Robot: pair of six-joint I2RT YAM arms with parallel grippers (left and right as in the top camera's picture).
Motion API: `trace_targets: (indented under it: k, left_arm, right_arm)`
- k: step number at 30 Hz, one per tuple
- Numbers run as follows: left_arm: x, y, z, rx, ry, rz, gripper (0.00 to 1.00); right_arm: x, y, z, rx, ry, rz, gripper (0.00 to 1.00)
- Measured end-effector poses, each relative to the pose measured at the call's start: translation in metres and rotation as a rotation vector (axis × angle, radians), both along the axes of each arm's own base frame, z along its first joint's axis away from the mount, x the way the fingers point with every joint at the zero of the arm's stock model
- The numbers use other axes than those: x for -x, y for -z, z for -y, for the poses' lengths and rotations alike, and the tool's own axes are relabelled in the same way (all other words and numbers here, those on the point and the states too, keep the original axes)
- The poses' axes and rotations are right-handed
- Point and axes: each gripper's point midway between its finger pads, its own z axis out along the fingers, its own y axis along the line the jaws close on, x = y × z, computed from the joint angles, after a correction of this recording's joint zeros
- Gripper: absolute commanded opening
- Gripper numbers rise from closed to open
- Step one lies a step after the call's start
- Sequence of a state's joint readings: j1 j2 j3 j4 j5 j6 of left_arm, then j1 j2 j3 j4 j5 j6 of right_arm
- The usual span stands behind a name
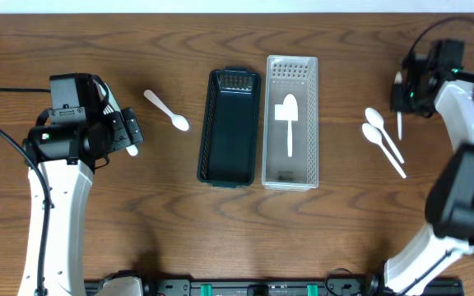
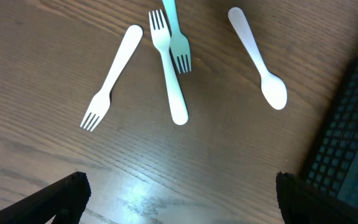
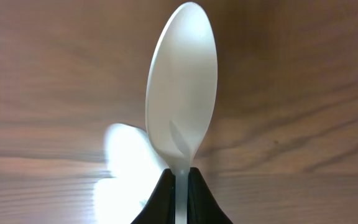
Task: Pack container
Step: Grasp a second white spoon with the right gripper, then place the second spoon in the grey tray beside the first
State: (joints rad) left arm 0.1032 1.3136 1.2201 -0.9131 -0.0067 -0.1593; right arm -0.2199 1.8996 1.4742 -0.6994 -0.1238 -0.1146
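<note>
Wood-grain table [image 1: 344,230] seen from above, with two long containers side by side at its centre: a black basket [image 1: 229,131], holding nothing, and a white basket [image 1: 307,123] just to its right with one white spoon [image 1: 289,115] lying lengthwise inside. A second spoon [image 1: 168,113] lies on the table left of the black basket. Two more spoons [image 1: 374,116] [image 1: 372,133] lie close together on the right side.

The left claw [image 2: 179,205] hangs above the table with its fingers [image 2: 67,196] wide apart, holding nothing. Below it lie two white forks [image 2: 110,78] [image 2: 168,68] and a pale green fork [image 2: 178,37].

The right claw [image 3: 180,186] is clamped on the handle of a raised spoon [image 3: 182,93], with the bowl pointing away from the fingers.
</note>
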Motion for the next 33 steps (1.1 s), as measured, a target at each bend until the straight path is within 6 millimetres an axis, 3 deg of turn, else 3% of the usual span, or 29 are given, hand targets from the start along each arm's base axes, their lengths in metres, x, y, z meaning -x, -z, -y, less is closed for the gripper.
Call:
trace_targets:
  k: [3, 5, 6, 7, 8, 11, 13, 18, 20, 22, 25, 28, 33]
  left_arm:
    - [0.0, 0.0, 0.0, 0.0, 0.0, 0.0, 0.98]
    - [0.0, 0.0, 0.0, 0.0, 0.0, 0.0, 0.98]
    - [0.0, 0.0, 0.0, 0.0, 0.0, 0.0, 0.98]
    - [0.0, 0.0, 0.0, 0.0, 0.0, 0.0, 0.98]
    - [0.0, 0.0, 0.0, 0.0, 0.0, 0.0, 0.98]
    - [0.0, 0.0, 0.0, 0.0, 0.0, 0.0, 0.98]
    - [0.0, 0.0, 0.0, 0.0, 0.0, 0.0, 0.98]
    - [0.0, 0.0, 0.0, 0.0, 0.0, 0.0, 0.98]
    - [0.0, 0.0, 0.0, 0.0, 0.0, 0.0, 0.98]
    - [0.0, 0.0, 0.0, 0.0, 0.0, 0.0, 0.98]
    - [0.0, 0.0, 0.0, 0.0, 0.0, 0.0, 0.98]
    - [0.0, 0.0, 0.0, 0.0, 0.0, 0.0, 0.98]
    - [0.0, 0.0, 0.0, 0.0, 0.0, 0.0, 0.98]
  right_arm:
    - [-0.002, -0.082, -0.044, -0.074, -0.006, 0.185, 0.02]
    - [0.002, -0.123, -0.079, -0.127, -0.032, 0.268, 0.02]
    - [0.008, -0.141, -0.106, -0.17, -0.058, 0.294, 0.02]
    - [0.01, -0.144, -0.114, -0.186, -0.066, 0.294, 0.01]
    - [0.015, -0.147, -0.136, -0.219, -0.084, 0.283, 0.02]
    - [0.028, -0.127, -0.185, -0.274, -0.105, 0.19, 0.02]
    - [0.035, -0.096, -0.213, -0.269, -0.095, 0.094, 0.01]
    - [0.045, -0.024, -0.255, -0.201, -0.072, -0.065, 0.04]
    - [0.046, -0.001, -0.264, -0.179, -0.063, -0.103, 0.27]
    - [0.047, 0.014, -0.267, -0.163, -0.055, -0.125, 0.43]
    - [0.042, 0.018, -0.267, -0.156, -0.055, -0.111, 0.59]
    - [0.033, 0.006, -0.262, -0.153, -0.071, -0.063, 0.63]
    - [0.02, -0.037, -0.224, -0.121, -0.065, 0.051, 0.7]
